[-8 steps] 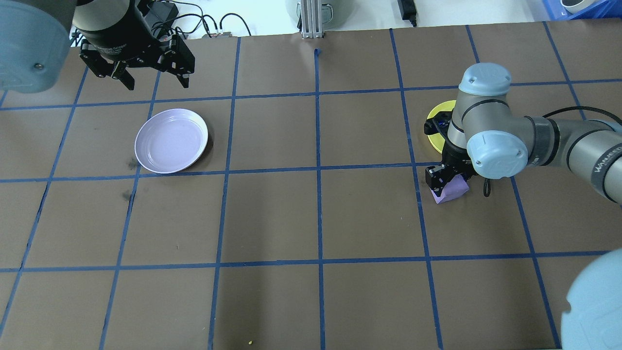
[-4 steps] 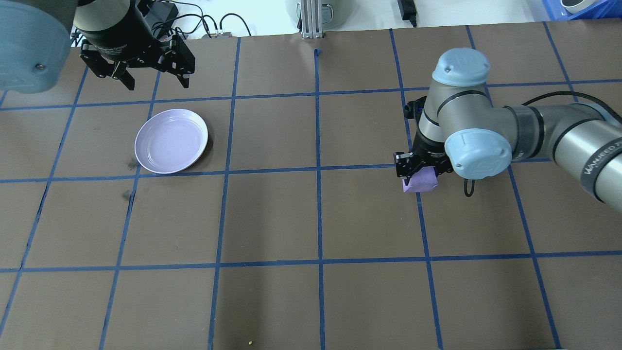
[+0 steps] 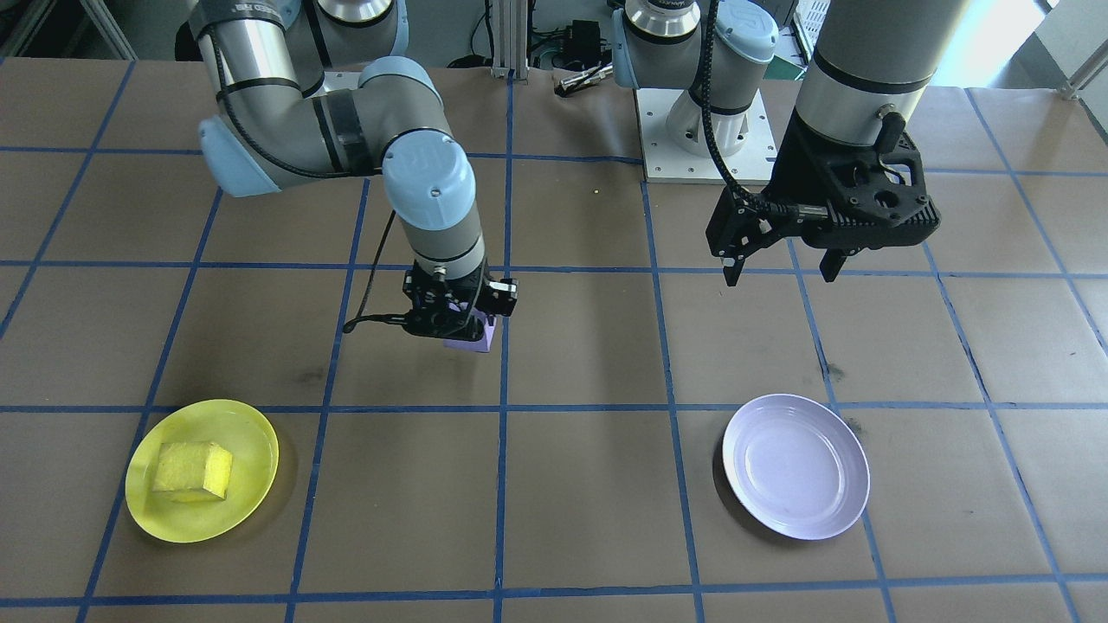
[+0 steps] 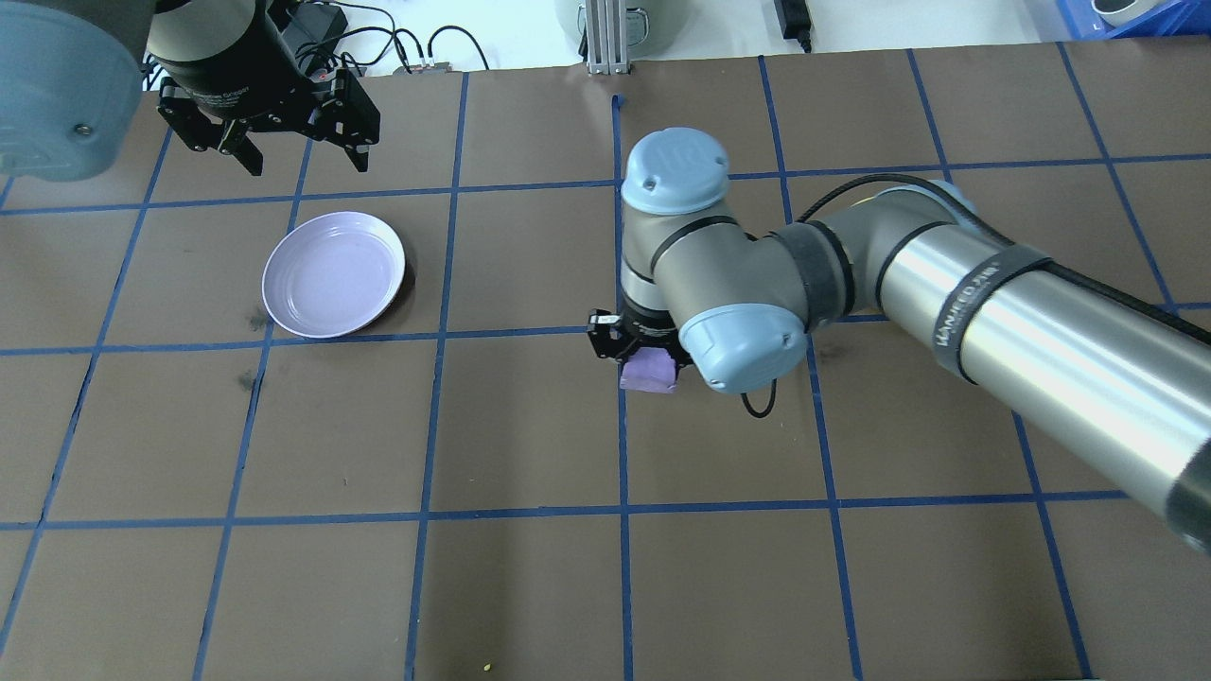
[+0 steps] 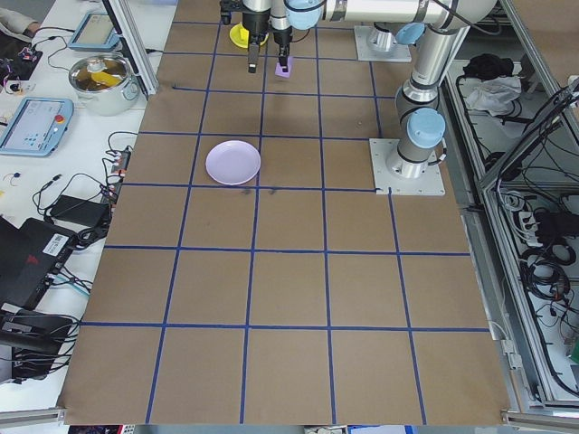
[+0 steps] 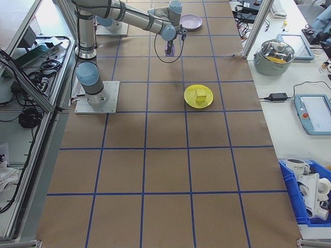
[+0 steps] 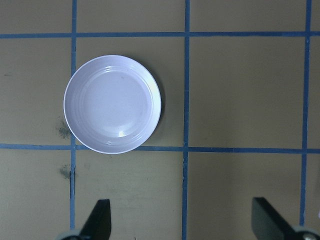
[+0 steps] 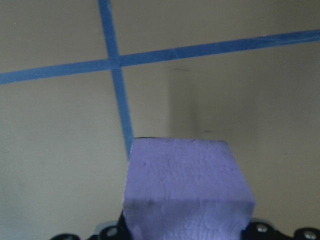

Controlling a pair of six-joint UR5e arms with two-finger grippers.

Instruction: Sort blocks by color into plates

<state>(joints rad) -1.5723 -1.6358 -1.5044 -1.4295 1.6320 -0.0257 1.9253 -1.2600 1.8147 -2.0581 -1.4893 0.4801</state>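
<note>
right gripper [image 4: 645, 357] – clamping purple block [image 4: 649, 371]

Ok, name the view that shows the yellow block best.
Exterior front-facing: the yellow block sits large and unobstructed in the yellow plate. Exterior right shows it small; overhead's arm hides it; the exterior left barely shows it and the wrist views miss it.

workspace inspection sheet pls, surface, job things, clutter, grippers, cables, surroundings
surface: brown table with a blue tape grid; dark smudges near the lavender plate.
job's things: yellow block lies in the yellow plate; purple block is held above the table's middle; lavender plate holds nothing.
clutter: nothing seen on the table.
grippers: right gripper shut on the purple block; left gripper open, fingers spread, above and beyond the lavender plate.
cables: a black cable loops at the right wrist; loose leads at the far edge.
surroundings: a pot, tablets and a blue bin on side benches.
</note>
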